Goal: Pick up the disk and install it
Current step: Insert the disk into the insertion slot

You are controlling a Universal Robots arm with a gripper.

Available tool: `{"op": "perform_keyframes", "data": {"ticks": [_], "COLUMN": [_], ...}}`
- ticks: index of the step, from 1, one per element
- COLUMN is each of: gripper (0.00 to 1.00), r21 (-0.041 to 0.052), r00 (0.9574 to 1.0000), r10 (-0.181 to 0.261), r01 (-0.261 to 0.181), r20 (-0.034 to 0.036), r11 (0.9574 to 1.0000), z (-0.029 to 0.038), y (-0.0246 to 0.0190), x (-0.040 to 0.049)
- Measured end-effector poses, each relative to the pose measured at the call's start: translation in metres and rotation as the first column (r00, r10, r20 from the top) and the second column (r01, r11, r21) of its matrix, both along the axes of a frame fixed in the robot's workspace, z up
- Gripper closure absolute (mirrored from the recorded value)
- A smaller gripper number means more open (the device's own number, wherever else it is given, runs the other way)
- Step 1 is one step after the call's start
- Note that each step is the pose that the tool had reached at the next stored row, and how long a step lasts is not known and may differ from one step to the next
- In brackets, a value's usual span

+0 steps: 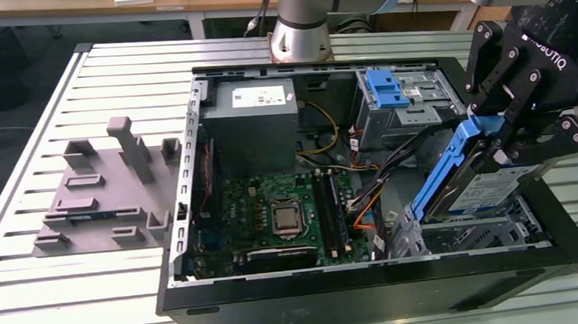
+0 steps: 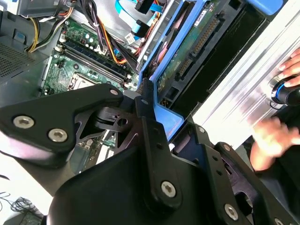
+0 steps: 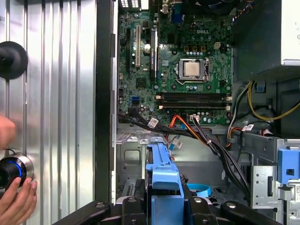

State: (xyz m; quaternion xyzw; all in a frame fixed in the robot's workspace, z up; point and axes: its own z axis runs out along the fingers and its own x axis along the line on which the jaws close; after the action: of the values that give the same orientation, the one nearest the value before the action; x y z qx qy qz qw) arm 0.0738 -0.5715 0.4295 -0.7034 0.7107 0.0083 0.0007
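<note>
Over at 3 o'clock in the exterior view, the black end effector point(image 1: 521, 139) hangs above the corner of an open computer box point(image 1: 375, 291). Its fingers are closed tight on the blue frame of the disk point(image 1: 488, 189), so the disk is held and does not lie on anything flat. The disk is tipped. Its top end leans toward 12 o'clock and its low end goes down into a silver metal bay point(image 1: 481, 237) at about 4 o'clock in the box. I cannot tell if it is all the way in. In both wrist views the blue frame sits pinched between the black fingers point(image 2: 150, 117), and the second wrist view shows the green underside of the disk point(image 2: 201, 47). A green board point(image 1: 282, 207) lies in the middle of the box, at 9 o'clock from the disk. A big grey block point(image 1: 252, 127) with a white sticker is at 11 o'clock, and a metal cage point(image 1: 404, 100) with a blue latch is at 12 o'clock. The box rests on a ribbed silver surface point(image 1: 78, 292). A grey plastic tray point(image 1: 103, 194) lies right beside the box, at 9 o'clock. In the first wrist view a hand point(image 3: 16, 206) touches a round button point(image 3: 11, 171) with a blue ring.
</note>
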Motion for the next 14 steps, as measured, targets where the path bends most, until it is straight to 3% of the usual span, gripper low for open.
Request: {"op": "perform_keyframes", "data": {"ticks": [7, 14], "gripper": [0.64, 0.64], "r21": [0.0001, -0.0001], "r00": [1.0000, 1.0000], "r10": [-0.001, -0.001], "r01": [0.001, 0.001], "r20": [0.0000, 0.0000], "r11": [1.0000, 1.0000], "z": [-0.0015, -0.0073], "y": [0.0000, 0.0000], "x": [0.0000, 0.0000]}}
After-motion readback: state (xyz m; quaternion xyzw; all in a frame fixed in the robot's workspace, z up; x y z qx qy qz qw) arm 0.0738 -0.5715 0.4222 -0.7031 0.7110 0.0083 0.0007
